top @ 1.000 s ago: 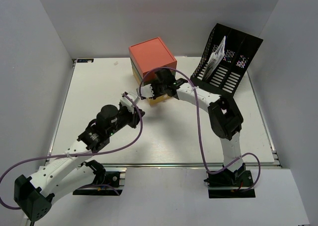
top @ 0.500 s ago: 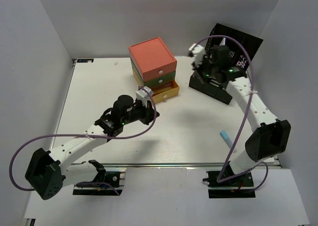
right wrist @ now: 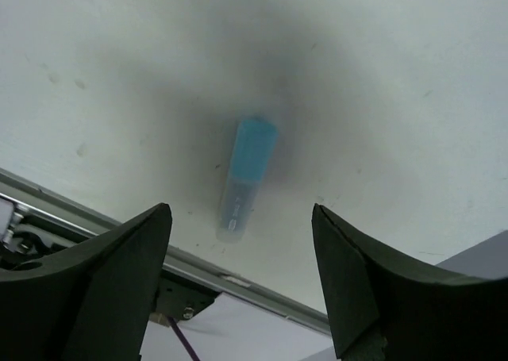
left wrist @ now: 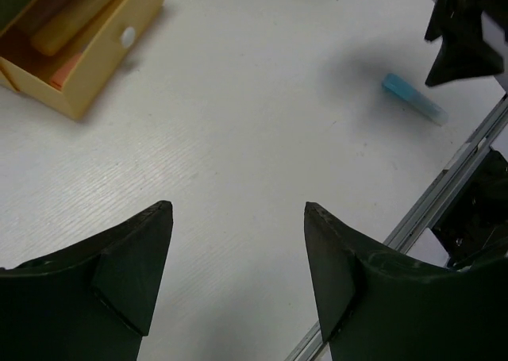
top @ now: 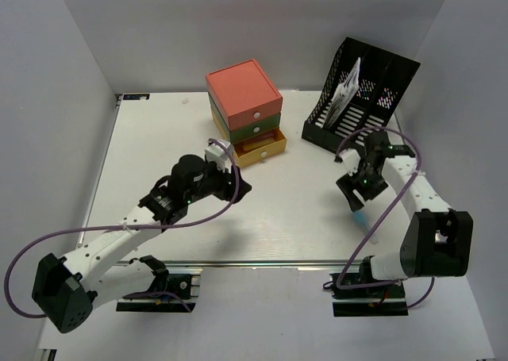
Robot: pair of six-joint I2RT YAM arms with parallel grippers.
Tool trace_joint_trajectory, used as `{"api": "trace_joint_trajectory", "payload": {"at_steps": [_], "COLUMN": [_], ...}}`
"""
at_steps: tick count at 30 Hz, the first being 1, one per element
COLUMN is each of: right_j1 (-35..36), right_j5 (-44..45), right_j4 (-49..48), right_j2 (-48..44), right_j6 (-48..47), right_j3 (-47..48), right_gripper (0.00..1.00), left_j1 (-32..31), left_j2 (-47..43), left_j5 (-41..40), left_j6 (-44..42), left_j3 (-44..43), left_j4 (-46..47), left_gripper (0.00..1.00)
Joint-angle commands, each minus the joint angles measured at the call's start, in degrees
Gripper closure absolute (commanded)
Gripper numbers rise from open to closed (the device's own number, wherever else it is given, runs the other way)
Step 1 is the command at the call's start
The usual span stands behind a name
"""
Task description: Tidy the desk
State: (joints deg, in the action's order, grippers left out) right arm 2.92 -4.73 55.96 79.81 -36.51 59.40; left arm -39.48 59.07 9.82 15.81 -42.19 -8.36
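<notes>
The desk (top: 151, 147) is a white tabletop between grey walls. A small blue tube (top: 359, 217) lies near its front right edge, also seen as the tube (right wrist: 248, 177) directly below my right gripper (right wrist: 242, 208), and as the tube (left wrist: 413, 99) in the left wrist view. My right gripper (top: 355, 197) hangs open just above it, one finger on each side, not touching. My left gripper (top: 236, 185) is open and empty over bare desk (left wrist: 238, 139), in front of the pulled-out yellow drawer (left wrist: 79, 55).
A red-green-yellow drawer unit (top: 243, 105) stands at the back centre, its yellow drawer (top: 263, 148) open with a tan roll (left wrist: 75, 16) inside. A black file rack (top: 367, 99) holding a booklet (top: 347, 87) stands at the back right. A metal rail (top: 262, 262) runs along the front edge.
The right arm left the drawer unit, swung past the rack, came down over the blue tube and opened. The left gripper also opened and shifted slightly to the right.
</notes>
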Motion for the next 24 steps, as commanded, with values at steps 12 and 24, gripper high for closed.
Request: {"api": "trace_joint_trajectory", "payload": {"at_steps": [12,24], "right_j1": [0.2,0.2], "right_j5": [8.3,8.6], "right_j4": [-9.3,-18.1], "right_j2": [0.5,6.0], "right_j6": [-2.0,-2.3], "right_j3": [-13.5,-16.7], "right_gripper": [0.3,0.4], "left_j1": [0.2,0.2], "left_j2": [-6.6,-6.4], "left_j5": [-2.5,-3.5], "left_j6": [-1.6,-2.1], "left_j3": [-2.2,-2.0], "left_j4": [-0.8,-0.9], "left_gripper": [0.23,0.23]}}
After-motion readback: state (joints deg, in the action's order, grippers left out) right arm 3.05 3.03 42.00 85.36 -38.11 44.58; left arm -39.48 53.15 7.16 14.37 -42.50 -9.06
